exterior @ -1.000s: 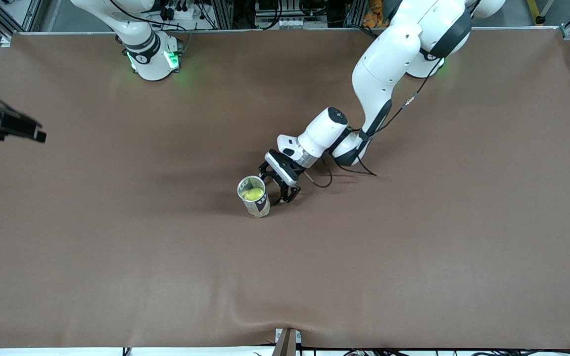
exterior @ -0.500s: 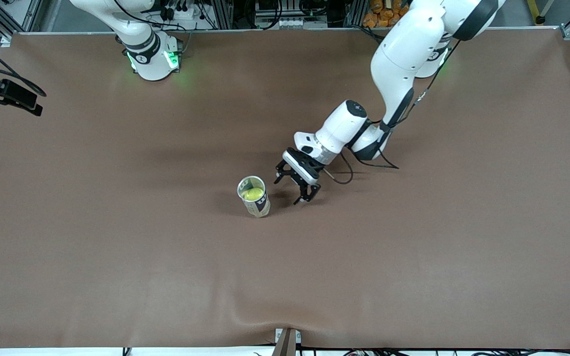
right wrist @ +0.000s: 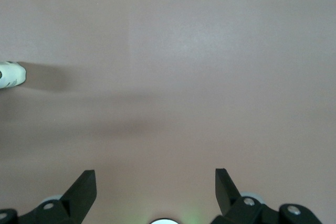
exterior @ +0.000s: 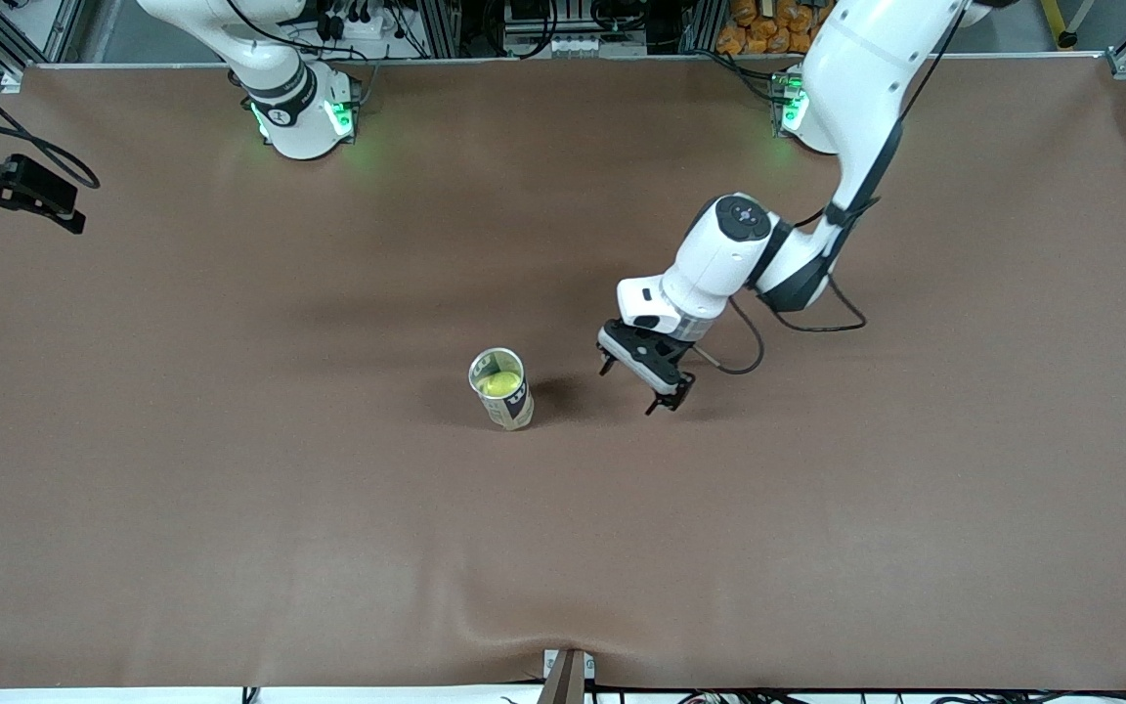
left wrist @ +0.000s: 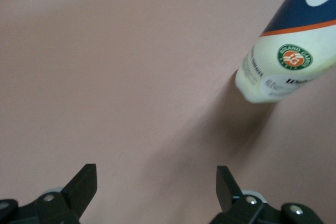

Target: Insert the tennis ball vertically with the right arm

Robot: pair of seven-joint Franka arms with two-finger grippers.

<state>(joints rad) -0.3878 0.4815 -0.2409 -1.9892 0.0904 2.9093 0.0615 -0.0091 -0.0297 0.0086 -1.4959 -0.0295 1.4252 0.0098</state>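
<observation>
Two Franka arms are seen at a table (exterior: 231,508) covered w/ brown material, which takes up nearly the whole front view. The left arm (exterior: 856,88) is reached down from its base toward the table's middle, wrist bent over. The right arm (exterior: 280,83) is shown only at its base, lower links and gripper, w/ a green light lit at the base; it is held off toward its own end of the table.

A tennis-ball can (exterior: 502,388) is stood upright near the table's centre, open mouth up, w/ a pale lower body, dark blue band and a round green-and-orange logo seen in the left wrist view (left wrist: 286,51). The can is touched by neither gripper.

The left gripper (exterior: 648,379) is hung low over bare table, just beside the can, toward the left arm's end; its fingers (left wrist: 84,184) are spread wide, nothing betw. them.

The right gripper (right wrist: 156,192) is seen at the front view's left edge and in its wrist view, over bare table; its fingers (right wrist: 84,187) are likewise spread apart and empty. A small white object at that view's edge can't be identified.

The tennis ball (exterior: 498,383), yellow-green, is sat inside the can, visible through the open top.
</observation>
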